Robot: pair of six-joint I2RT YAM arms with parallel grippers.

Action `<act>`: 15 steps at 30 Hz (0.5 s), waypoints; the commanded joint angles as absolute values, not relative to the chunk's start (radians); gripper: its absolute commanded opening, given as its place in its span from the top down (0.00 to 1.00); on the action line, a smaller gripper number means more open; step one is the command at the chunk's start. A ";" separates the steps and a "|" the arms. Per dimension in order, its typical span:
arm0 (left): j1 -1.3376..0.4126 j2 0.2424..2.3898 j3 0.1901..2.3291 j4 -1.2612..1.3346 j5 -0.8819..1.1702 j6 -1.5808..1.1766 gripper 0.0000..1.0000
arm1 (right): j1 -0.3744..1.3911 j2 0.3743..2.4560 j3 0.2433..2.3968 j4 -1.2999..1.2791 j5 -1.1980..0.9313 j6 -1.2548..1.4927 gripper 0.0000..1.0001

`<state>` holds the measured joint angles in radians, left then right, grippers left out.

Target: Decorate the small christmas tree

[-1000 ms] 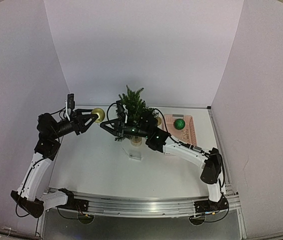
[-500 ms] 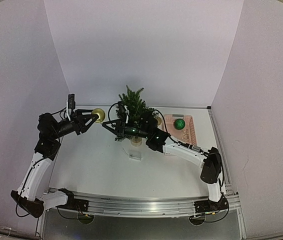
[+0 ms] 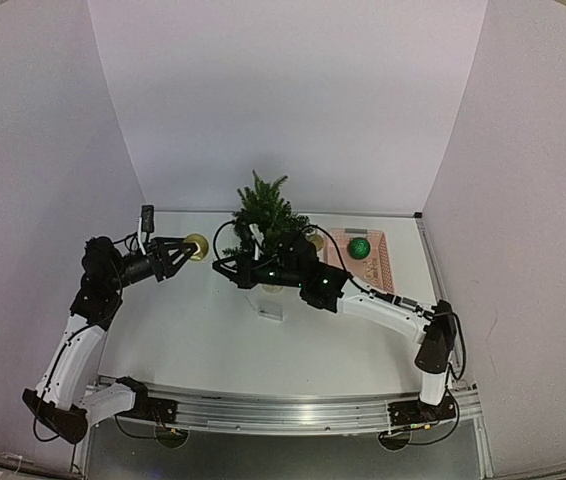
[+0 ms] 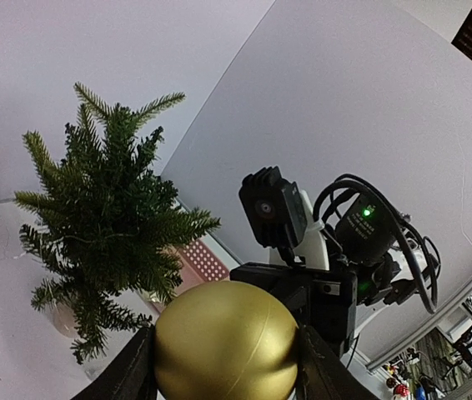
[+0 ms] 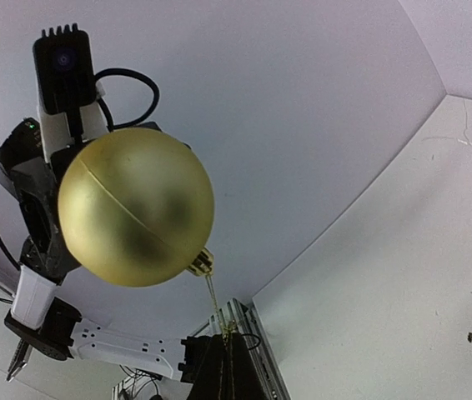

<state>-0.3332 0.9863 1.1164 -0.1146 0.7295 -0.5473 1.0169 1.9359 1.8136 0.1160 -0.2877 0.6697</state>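
The small christmas tree (image 3: 266, 213) stands at the back middle of the table, and it also shows in the left wrist view (image 4: 107, 225). My left gripper (image 3: 189, 248) is shut on a gold ball (image 3: 196, 245), which fills the bottom of the left wrist view (image 4: 225, 342) between both fingers (image 4: 128, 375). My right gripper (image 3: 219, 264) is just right of the ball, left of the tree. In the right wrist view its closed tips (image 5: 228, 340) pinch the thin gold hanging string (image 5: 213, 300) under the gold ball (image 5: 136, 207).
A pink basket (image 3: 378, 262) right of the tree holds a green ball (image 3: 360, 248). Another gold ball (image 3: 315, 241) sits by the tree's right side. A small clear object (image 3: 271, 310) lies on the table in front of the tree. White walls enclose three sides.
My left gripper and the gold ball have dropped a little lower. My right gripper has drawn closer to the tree, and its spread fingers have closed together on the ball's string.
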 commanded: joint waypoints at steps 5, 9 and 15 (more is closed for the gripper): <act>-0.303 0.912 1.125 -0.236 0.643 -0.365 0.15 | 1.023 1.905 1.995 -0.358 -0.250 0.484 1.00; -0.301 0.901 1.143 -0.302 0.685 -0.267 0.02 | 1.032 1.906 2.040 -0.457 -0.299 0.443 1.00; -0.302 0.929 1.174 -0.475 0.892 0.026 0.13 | 1.045 1.943 2.142 -0.617 -0.399 0.398 1.00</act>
